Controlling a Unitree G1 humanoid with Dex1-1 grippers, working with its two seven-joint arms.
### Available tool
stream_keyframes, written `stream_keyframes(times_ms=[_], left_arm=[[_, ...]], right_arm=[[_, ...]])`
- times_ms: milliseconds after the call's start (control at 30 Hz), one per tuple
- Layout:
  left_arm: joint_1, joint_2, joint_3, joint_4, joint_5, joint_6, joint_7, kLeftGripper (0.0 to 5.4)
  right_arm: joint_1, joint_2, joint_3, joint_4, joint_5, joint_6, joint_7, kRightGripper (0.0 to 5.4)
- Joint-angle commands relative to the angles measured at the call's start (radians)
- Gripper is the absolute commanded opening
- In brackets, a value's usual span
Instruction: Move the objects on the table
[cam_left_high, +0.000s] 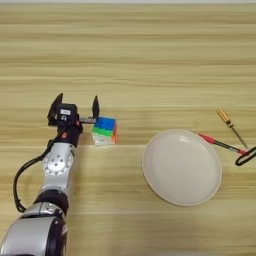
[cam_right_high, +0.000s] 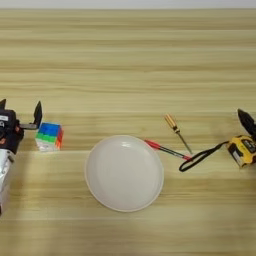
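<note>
The multicoloured puzzle cube (cam_left_high: 105, 130) sits on the table (cam_left_high: 130, 60) at the left. My left gripper (cam_left_high: 76, 106) stands open just left of it, and its right finger (cam_left_high: 95, 106) is close to the cube's far left corner; nothing lies between the fingers. To the right lie the amber-handled screwdriver (cam_right_high: 177, 132) and the red-and-black pen (cam_right_high: 165, 149), whose tip reaches the plate's rim. The yellow-and-black tape measure (cam_right_high: 243, 150) rests at the far right with its black strap (cam_right_high: 200, 157) trailing left. My right gripper (cam_right_high: 246, 121) shows only at the right edge, just above the tape measure.
A white round plate (cam_right_high: 124, 172) lies between the cube and the tools, with nothing on it. The left arm's black cable (cam_left_high: 22, 175) loops beside the forearm near the lower left.
</note>
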Motion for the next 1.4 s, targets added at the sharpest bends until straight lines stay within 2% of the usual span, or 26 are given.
stream_keyframes(times_ms=[33,533,733,1133,1400], left_arm=[[0.005,0.008,0.0,-0.005,0.001,0.007,0.0,5.4],[0.004,0.012,0.006,-0.001,0.0,0.007,-0.002,5.4],[0.001,0.014,0.006,0.004,0.0,0.008,-0.001,5.4],[-0.003,0.016,0.007,0.012,0.001,0.007,-0.001,5.4],[-0.004,0.017,0.008,0.013,0.001,0.004,0.0,5.4]], right_arm=[[0.026,-0.013,0.014,0.024,-0.02,0.043,0.025,5.37],[0.054,-0.003,0.105,0.042,-0.136,0.084,-0.035,5.37],[0.051,-0.004,0.146,0.056,-0.193,0.1,-0.128,5.37],[0.026,-0.005,0.17,0.066,-0.235,0.143,-0.206,5.37],[-0.013,0.002,0.173,0.082,-0.246,0.212,-0.235,5.37]])
